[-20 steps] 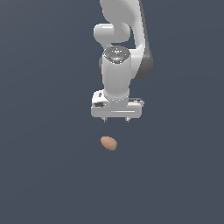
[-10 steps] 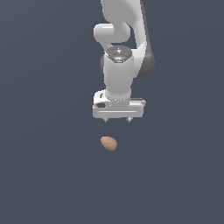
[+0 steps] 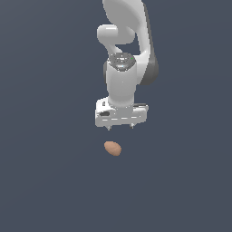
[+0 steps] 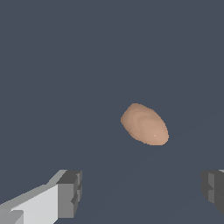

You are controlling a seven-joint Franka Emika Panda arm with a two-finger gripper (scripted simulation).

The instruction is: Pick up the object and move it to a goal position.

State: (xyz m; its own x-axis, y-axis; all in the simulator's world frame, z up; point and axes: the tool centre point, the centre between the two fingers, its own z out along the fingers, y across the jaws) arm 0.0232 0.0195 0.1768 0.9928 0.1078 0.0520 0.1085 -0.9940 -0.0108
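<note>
The gripper (image 3: 120, 127) is hanging with its jaws spread wide, holding nothing and touching nothing. In the wrist view its grey, blocky fingertips (image 4: 70, 193) are standing well apart. The object (image 3: 112, 148) is lying on the flat dark slate surface (image 3: 50, 172) just below the gripper, clear of both fingertips. It is a small, smooth, egg-shaped peach blob with a matte skin.

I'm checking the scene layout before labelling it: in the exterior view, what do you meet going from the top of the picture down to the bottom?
Arm → claw, jaws apart and pointing down → orange-tan object, lying apart from the claw on the dark surface.
</note>
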